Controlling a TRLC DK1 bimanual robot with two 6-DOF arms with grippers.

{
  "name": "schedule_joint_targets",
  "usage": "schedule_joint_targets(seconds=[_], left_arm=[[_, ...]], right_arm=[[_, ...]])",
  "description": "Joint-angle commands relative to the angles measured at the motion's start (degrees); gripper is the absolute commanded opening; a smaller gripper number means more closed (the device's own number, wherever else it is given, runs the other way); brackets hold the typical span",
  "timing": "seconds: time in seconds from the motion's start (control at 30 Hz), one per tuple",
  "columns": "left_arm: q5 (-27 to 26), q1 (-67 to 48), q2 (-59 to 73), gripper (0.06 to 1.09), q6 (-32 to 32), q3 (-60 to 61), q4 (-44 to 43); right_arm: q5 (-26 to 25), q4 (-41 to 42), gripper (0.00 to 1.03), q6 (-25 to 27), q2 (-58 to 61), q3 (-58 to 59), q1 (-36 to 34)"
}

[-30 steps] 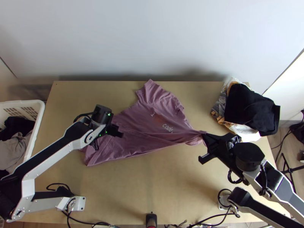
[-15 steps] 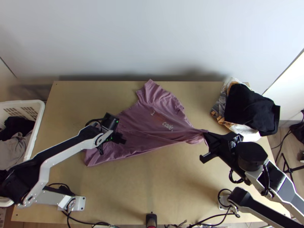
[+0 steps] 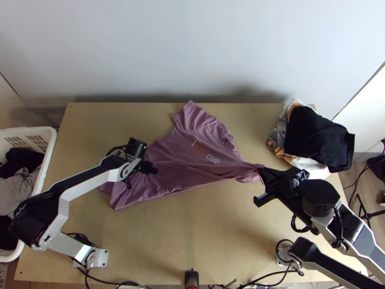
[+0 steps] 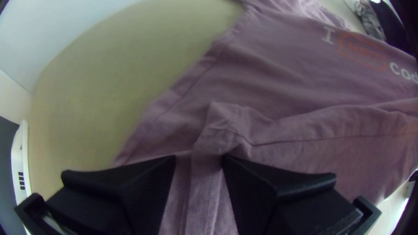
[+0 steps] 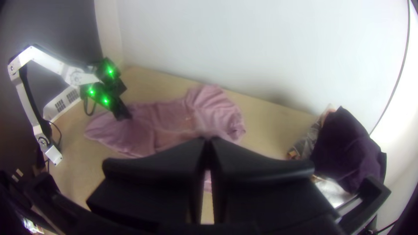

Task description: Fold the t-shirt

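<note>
The t-shirt (image 3: 192, 166) lies across the left and middle of the tabletop (image 3: 226, 241), one sleeve (image 3: 189, 115) reaching the far edge and the rest stretched on a slant toward the right. The right hand (image 3: 263, 172) is pressed together on a gathered bit of cloth. The left hand (image 3: 154, 169) is low over the shirt's left part, its fingers (image 4: 270, 178) apart with a stitched strip (image 4: 213, 174) of cloth between them.

The likeliest trouble is a wrong grab on the left. A layer is turned over there into a raised ridge, so closing could catch the top layer alone and peel it off the one below, or take both when just one is wanted. Closing too high might catch nothing at all.

On the right the hold is on a small bunch, and the cloth fans out from it in creases. A hard pull could slip it free, or drag the whole shirt askew, as nothing weighs down the sleeve at the far edge. If the two hands lift unevenly, the front edge may twist and the creases get folded in.

The pile of clothes (image 3: 315, 137) by the right edge sits just beside the right hand; a swing that way could knock it or snag a loose garment.
</note>
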State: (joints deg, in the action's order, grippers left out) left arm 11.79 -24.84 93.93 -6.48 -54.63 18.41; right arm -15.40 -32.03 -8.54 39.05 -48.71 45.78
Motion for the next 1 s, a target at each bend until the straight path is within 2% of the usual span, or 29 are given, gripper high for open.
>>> schedule_joint_targets(seconds=[0.0,0.2,0.27,0.37,0.67,0.7,0.73,0.8,0.87,0.97], left_arm=[[-0.1,-1.3,1.9,0.62,-0.6,-1.6,-0.5],[-0.1,-3.1,-0.2,0.61,-0.9,-1.5,2.3],[-0.3,-3.5,-2.1,0.46,-0.9,-1.0,2.4],[-0.8,-4.3,-3.1,0.1,-0.5,-0.7,2.4],[-1.9,-4.3,-3.0,0.1,-1.0,0.5,1.1],[-1.9,-3.8,-2.6,0.12,-0.9,0.0,1.1],[-1.8,-3.2,-2.3,0.2,-0.9,-0.5,1.3],[-1.7,-2.1,-2.0,0.47,-1.3,-1.1,1.3],[-1.7,-0.9,-1.8,0.65,-2.4,-1.9,1.0],[-1.6,-0.5,-1.0,0.68,-2.7,-3.2,1.4]], right_arm=[[-0.2,-0.1,0.03,-0.1,0.1,-0.2,0.0],[-0.7,-0.2,0.03,0.4,0.2,-0.3,0.0],[-0.8,-0.1,0.03,0.4,0.2,-0.3,0.0],[-0.9,0.3,0.03,0.5,0.5,-0.2,0.0],[-1.2,0.0,0.03,0.8,0.8,-0.9,-0.3],[-1.2,0.0,0.03,0.8,0.8,-0.9,-0.3],[-1.2,-0.1,0.03,0.8,0.8,-0.9,-0.3],[-1.2,-0.1,0.03,0.8,0.8,-0.9,-0.3],[-1.2,-0.1,0.03,0.8,0.8,-0.9,-0.3],[-1.2,-0.1,0.03,0.8,0.8,-0.6,-0.4]])
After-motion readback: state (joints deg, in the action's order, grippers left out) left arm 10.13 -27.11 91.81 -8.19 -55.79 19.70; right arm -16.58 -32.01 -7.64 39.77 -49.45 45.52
